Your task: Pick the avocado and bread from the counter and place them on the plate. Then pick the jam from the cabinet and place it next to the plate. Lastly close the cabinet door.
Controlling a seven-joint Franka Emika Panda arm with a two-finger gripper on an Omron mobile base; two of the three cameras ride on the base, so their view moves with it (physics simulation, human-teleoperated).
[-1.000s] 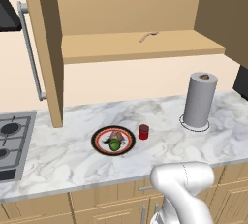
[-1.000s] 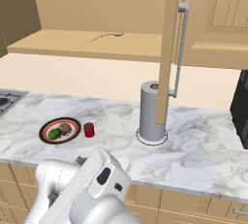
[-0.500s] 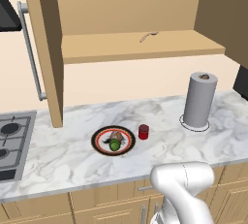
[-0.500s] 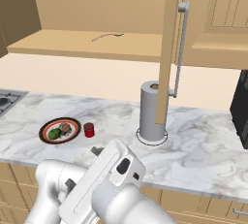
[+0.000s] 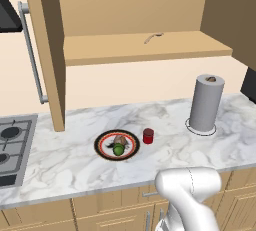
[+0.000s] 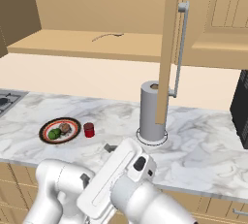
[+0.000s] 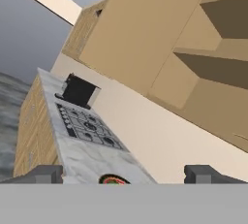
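End effector (image 7: pixel 123 173) gaping wide and holding nothing, aimed along the surface (image 5: pixel 75 160)

Its two finger tips (image 7: pixel 44 173) are standing far apart, with the plate (image 5: pixel 103 142) rim peeking between them and the gas hob (image 7: pixel 87 126) lying beyond the plate. The avocado (image 5: pixel 118 149) and bread (image 5: pixel 120 140) are sitting on the plate, touching each other; the jam (image 5: pixel 148 135) is standing just beside the plate, on the side toward the paper-towel roll (image 5: pixel 205 103). Above the plate the cabinet (image 5: pixel 145 50) is standing open, its cabinet door (image 5: pixel 46 50) swung out toward the hob
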